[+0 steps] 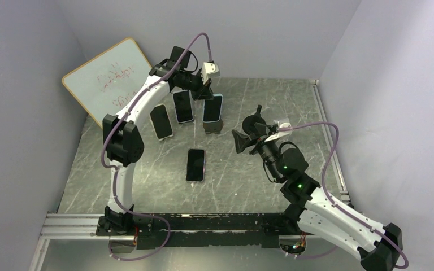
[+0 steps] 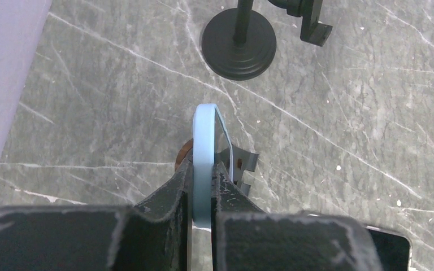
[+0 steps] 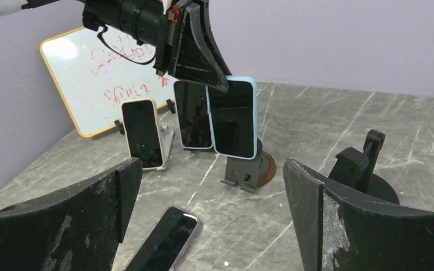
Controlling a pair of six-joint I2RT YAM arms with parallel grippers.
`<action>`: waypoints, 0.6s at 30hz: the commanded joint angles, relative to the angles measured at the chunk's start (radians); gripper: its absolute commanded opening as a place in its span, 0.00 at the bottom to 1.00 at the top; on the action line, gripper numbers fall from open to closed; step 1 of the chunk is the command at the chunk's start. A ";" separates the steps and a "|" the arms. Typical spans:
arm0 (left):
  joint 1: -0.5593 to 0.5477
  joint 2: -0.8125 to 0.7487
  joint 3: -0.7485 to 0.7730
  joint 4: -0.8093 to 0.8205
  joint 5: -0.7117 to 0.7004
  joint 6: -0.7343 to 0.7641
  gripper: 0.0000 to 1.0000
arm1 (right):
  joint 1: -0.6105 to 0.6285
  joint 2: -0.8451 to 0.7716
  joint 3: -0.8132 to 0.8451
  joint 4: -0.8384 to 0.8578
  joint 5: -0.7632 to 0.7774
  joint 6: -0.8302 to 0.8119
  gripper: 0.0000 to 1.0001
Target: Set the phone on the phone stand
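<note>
My left gripper [image 1: 206,91] is shut on the top edge of a light-blue phone [image 1: 213,108]. It holds the phone upright just above a small grey stand [image 1: 213,126] with a brown round base. In the left wrist view the phone's blue edge [image 2: 203,141] sits between my fingers [image 2: 169,189], with the stand [image 2: 243,164] below it. In the right wrist view the blue phone [image 3: 234,118] hovers over the stand [image 3: 246,172]. My right gripper [image 1: 247,135] is open and empty, to the right of the stand.
Two phones stand on stands at the back, one white-cased [image 1: 161,121] and one dark [image 1: 183,106]. A dark phone [image 1: 195,165] lies flat mid-table. An empty black round-base stand [image 1: 256,122] is near my right gripper. A whiteboard [image 1: 107,76] leans at the back left.
</note>
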 commanded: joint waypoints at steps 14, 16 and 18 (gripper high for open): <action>0.029 0.126 0.047 0.004 0.114 0.086 0.05 | -0.001 0.038 -0.032 0.088 -0.037 -0.010 1.00; 0.029 0.124 0.014 0.051 0.135 0.074 0.05 | -0.002 0.040 -0.032 0.088 -0.038 -0.016 1.00; 0.029 0.126 0.000 0.091 0.148 0.058 0.05 | -0.002 0.047 -0.020 0.076 -0.039 -0.026 1.00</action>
